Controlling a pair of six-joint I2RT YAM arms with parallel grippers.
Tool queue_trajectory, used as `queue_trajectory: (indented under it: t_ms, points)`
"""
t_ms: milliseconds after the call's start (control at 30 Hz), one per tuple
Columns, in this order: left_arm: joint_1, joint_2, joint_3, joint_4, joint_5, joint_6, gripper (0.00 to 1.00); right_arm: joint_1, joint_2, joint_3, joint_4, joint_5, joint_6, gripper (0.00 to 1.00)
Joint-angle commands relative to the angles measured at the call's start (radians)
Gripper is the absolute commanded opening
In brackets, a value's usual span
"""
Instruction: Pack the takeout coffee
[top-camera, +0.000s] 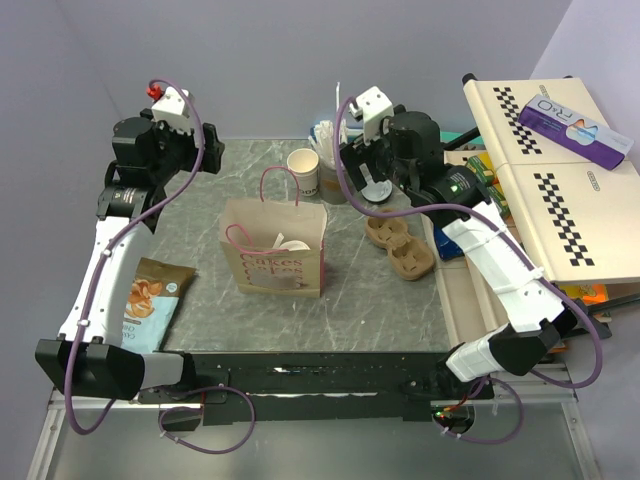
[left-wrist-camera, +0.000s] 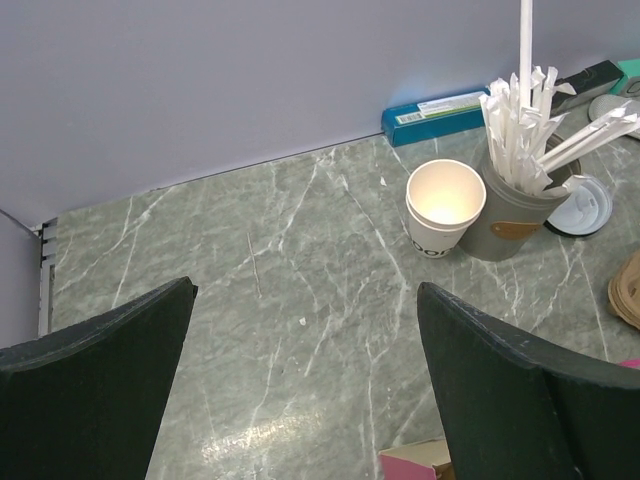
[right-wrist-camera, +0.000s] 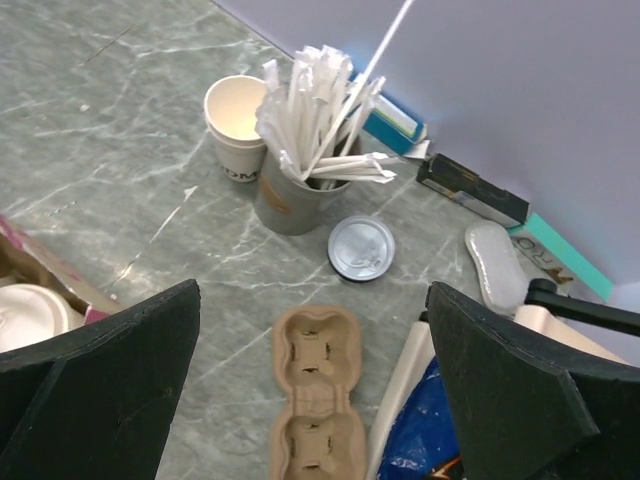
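Note:
The off-white paper cup (top-camera: 303, 170) stands open and upright at the back of the table, touching the grey cup of straws (top-camera: 328, 178). It also shows in the left wrist view (left-wrist-camera: 445, 205) and the right wrist view (right-wrist-camera: 235, 115). The round white lid (right-wrist-camera: 361, 247) lies flat on the table right of the straw cup and also shows in the left wrist view (left-wrist-camera: 582, 205). My left gripper (left-wrist-camera: 305, 290) is open and empty, held above the back left of the table. My right gripper (right-wrist-camera: 313, 288) is open and empty, above the brown cardboard tray (right-wrist-camera: 318, 400) and near the lid.
A brown paper bag (top-camera: 273, 245) with pink handles stands open mid-table, with something white inside. A snack pouch (top-camera: 150, 300) lies at the front left. The cardboard tray (top-camera: 398, 245) lies right of the bag. Boxes and packets (top-camera: 560, 140) crowd the right side.

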Motion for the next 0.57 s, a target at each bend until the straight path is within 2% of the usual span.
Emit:
queue_trajectory:
  t_ms: [0,200,300,333,533]
  points:
    - [0.012,-0.026,0.031,0.043,0.016,-0.023,1.0,0.0,-0.03,0.019,0.047,0.078,-0.003,1.0]
    - [0.027,-0.031,0.022,0.043,0.024,-0.061,0.99,0.0,-0.015,0.068,0.069,0.071,-0.038,1.0]
    - [0.027,-0.011,0.044,0.035,0.028,-0.066,0.99,-0.002,-0.004,0.113,0.104,0.12,-0.034,1.0]
    - [0.027,-0.006,0.063,0.032,0.033,-0.064,0.99,-0.002,-0.003,0.127,0.118,0.179,-0.027,1.0]
    - [0.052,0.044,0.126,0.038,0.062,-0.084,0.99,-0.002,0.04,0.227,0.124,0.238,-0.003,1.0]
